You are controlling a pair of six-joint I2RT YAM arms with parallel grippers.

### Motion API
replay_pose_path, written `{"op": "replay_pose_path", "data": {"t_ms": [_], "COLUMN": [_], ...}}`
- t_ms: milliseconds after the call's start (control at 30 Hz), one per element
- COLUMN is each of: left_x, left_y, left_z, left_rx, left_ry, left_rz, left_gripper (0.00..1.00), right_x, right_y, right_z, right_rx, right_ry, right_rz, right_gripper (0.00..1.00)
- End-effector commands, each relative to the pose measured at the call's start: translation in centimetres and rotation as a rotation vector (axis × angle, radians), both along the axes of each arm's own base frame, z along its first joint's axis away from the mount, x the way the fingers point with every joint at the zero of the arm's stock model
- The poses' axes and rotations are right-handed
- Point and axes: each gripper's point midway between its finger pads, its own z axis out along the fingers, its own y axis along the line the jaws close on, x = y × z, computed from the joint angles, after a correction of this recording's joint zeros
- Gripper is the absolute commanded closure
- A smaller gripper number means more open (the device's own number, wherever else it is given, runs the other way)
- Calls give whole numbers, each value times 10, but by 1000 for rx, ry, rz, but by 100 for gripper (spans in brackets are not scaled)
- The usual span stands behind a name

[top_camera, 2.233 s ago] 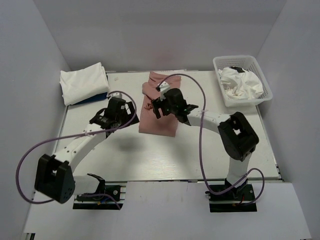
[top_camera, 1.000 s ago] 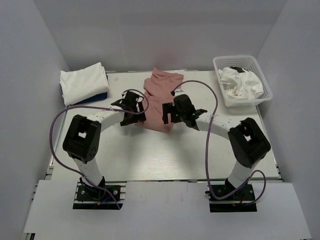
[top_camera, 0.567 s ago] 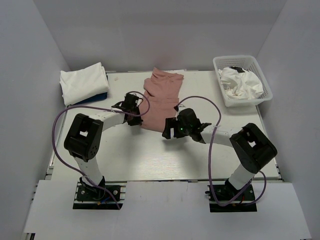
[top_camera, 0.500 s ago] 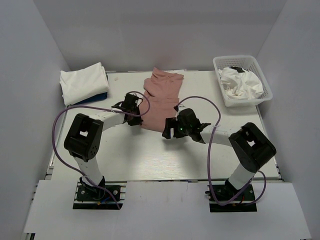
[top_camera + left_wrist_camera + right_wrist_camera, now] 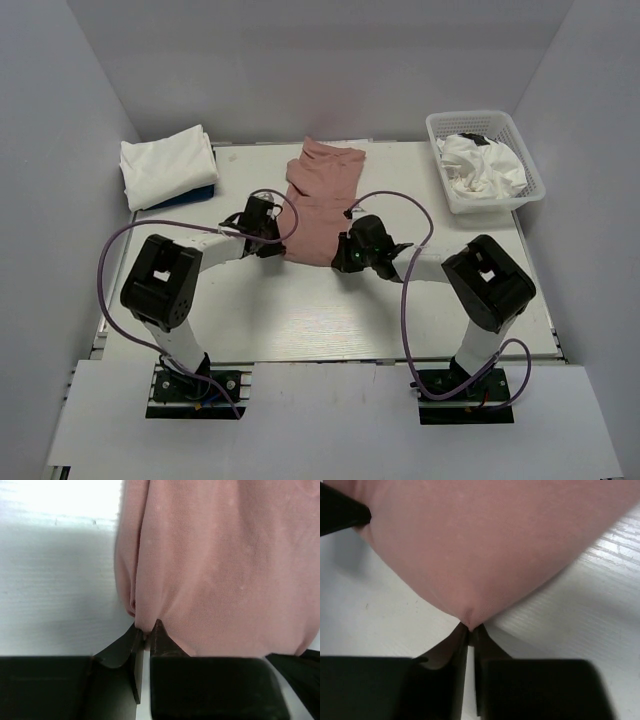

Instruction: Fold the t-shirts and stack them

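Pink t-shirt | left end effector clamps edge | right end effector likewise | tips obscured overhead

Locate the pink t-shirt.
Top view: the pink t-shirt lies mid-table, between the folded white t-shirt far left and the basket far right; left gripper and right gripper pinch its near corners.

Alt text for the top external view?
The left tool and right tool pinch the near left and right corners of a dusty-pink t-shirt lying mid-table. A folded white t-shirt over a blue one sits far left; a white mesh basket of crumpled white cloth far right.
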Motion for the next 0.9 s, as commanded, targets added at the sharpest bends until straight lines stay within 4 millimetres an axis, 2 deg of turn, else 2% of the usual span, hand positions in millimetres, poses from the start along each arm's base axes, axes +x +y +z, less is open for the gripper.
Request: {"op": "replay_pose_path", "data": {"t_ms": [0, 33, 67, 133, 167, 200, 233, 267, 300, 333, 400, 433, 500, 533, 567, 633, 700, 733, 767, 800, 867], "left_x": [-26, -29, -35, -44, -54, -59, -68, -81, -84, -98, -111, -123, -134, -137, -143, -144, -144, -138, -136, -129, -122], "left_y": [0, 1, 2, -2, -6, -7, -10, -15, -15, -20, -26, -30, -28, -30, -26, -29, -27, -26, -25, -24, -24], "left_z": [1, 1, 1, 10, 23, 31, 38, 55, 64, 67, 85, 104, 115, 127, 139, 163, 177, 190, 194, 196, 199], "left_rx": [-11, -12, -19, -50, -82, -107, -121, -165, -184, -213, -272, -319, -341, -352, -366, -392, -397, -398, -392, -373, -365], "left_ry": [50, 48, 54, 44, 21, 8, 5, -16, -41, -29, -52, -83, -98, -119, -133, -186, -214, -250, -259, -261, -262], "left_rz": [-29, -28, -35, -49, -74, -78, -100, -120, -128, -155, -180, -213, -214, -226, -222, -239, -234, -220, -210, -189, -164], "left_gripper": [100, 100, 100, 100, 100, 100, 100, 100, 100, 100, 100, 100, 100, 100, 100, 100, 100, 100, 100, 100, 100], "right_x": [-3, -6, -6, -20, -24, -34, -40, -57, -60, -77, -90, -102, -114, -118, -122, -123, -121, -119, -109, -109, -100], "right_y": [1, 0, -1, -11, -13, -17, -19, -25, -27, -33, -34, -34, -35, -35, -33, -32, -32, -33, -33, -35, -34], "right_z": [5, 7, 22, 18, 42, 41, 54, 67, 74, 77, 92, 101, 111, 131, 139, 168, 182, 183, 193, 186, 188], "right_rx": [-1, -7, 9, -18, 11, 5, 29, 34, 40, 38, 66, 91, 112, 153, 179, 232, 247, 241, 237, 213, 205], "right_ry": [0, -2, -34, -10, -48, -42, -57, -53, -59, -16, -14, 0, 17, -24, -32, -90, -110, -109, -131, -102, -92], "right_rz": [15, 19, 23, 29, 35, 46, 54, 83, 82, 109, 136, 168, 204, 220, 240, 254, 243, 233, 197, 187, 156], "right_gripper": [94, 100, 100, 100, 100, 100, 100, 100, 100, 100, 100, 100, 100, 100, 100, 100, 100, 100, 100, 100, 100]}}
